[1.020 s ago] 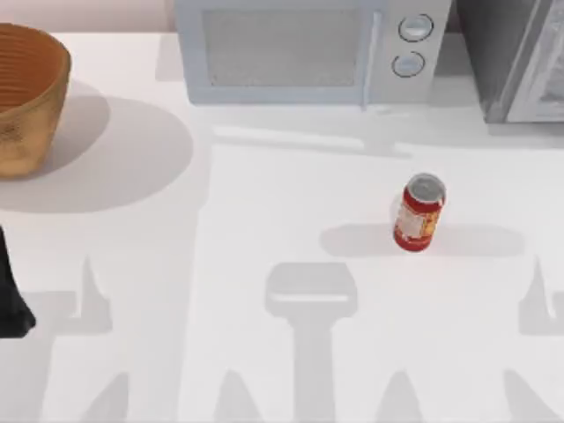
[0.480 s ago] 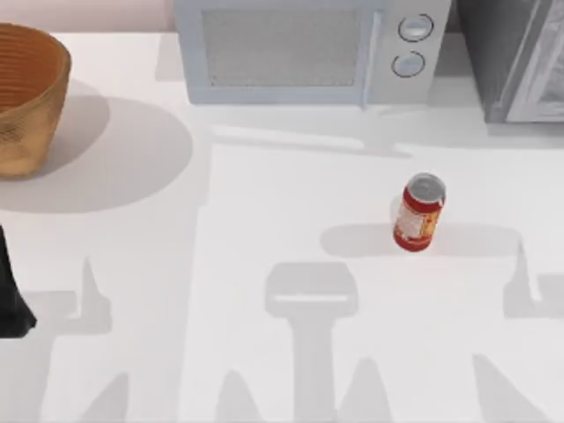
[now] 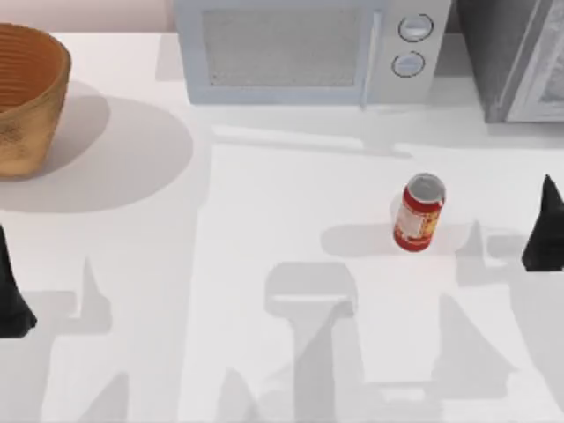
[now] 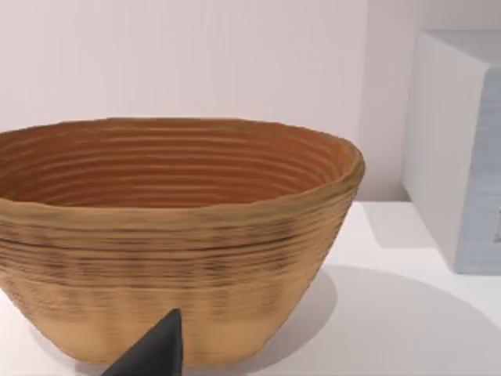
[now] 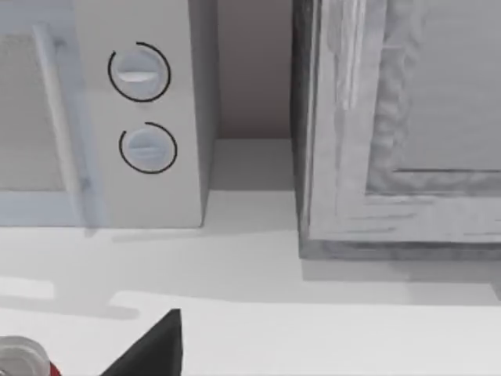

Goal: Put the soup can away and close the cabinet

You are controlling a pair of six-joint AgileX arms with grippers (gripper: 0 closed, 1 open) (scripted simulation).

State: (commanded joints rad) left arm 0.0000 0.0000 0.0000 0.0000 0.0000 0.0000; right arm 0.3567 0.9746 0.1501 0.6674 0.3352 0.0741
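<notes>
**Three cameras, one bench**

The top camera looks down on the white bench. The left wrist camera faces a woven basket at close range. The right wrist camera faces the microwave and cabinet. The top view shares all three things.

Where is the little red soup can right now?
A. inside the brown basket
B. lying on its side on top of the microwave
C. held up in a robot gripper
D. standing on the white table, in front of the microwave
D. The soup can stands upright on the bare table, just in front of the microwave, apart from the basket and with the right gripper off to its right, not touching it.
</notes>
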